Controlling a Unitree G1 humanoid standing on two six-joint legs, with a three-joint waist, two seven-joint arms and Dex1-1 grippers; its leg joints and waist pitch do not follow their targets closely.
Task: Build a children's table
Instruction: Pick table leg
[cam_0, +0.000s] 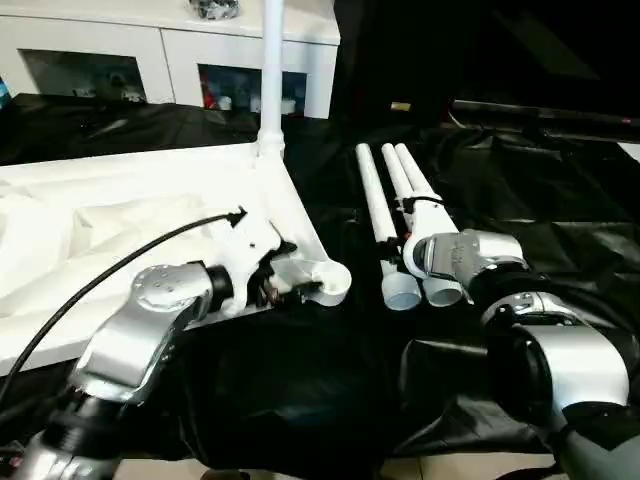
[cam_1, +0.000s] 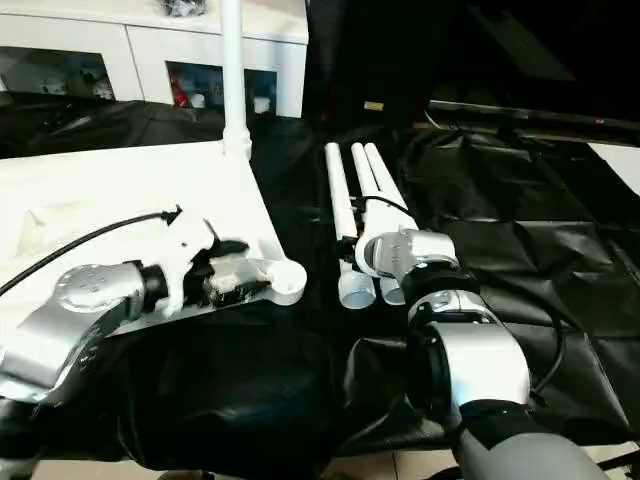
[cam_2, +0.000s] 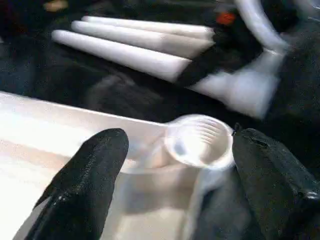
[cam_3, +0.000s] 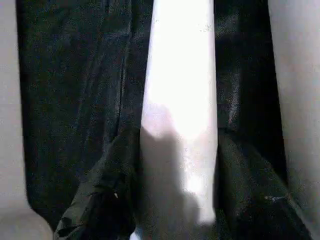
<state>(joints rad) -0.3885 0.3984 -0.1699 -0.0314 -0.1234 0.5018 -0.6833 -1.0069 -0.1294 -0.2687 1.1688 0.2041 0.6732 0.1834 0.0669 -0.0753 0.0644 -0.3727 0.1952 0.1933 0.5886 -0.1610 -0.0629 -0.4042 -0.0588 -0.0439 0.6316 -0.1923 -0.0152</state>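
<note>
Table top (cam_0: 120, 230) lies upside down on black sheet (cam_0: 300, 390). One leg (cam_0: 271, 70) stands upright in its far corner socket. Left gripper (cam_2: 175, 170) at top's near corner socket (cam_0: 328, 282), fingers spread either side of socket. Right of top, three loose legs (cam_0: 385, 215) lie side by side. Right gripper (cam_3: 177, 200) over leftmost one, fingers closed around leg.

Both forearms (cam_0: 150, 330) are clad in rounded silver shells, joined by black collars. A thin black cable (cam_0: 110, 275) is run along the left forearm to a white wrist block (cam_0: 245, 255). The right wrist housing (cam_0: 465, 255) is silver and white. Matte black, blunt fingers (cam_2: 85, 185) are fitted to the jaws.
</note>
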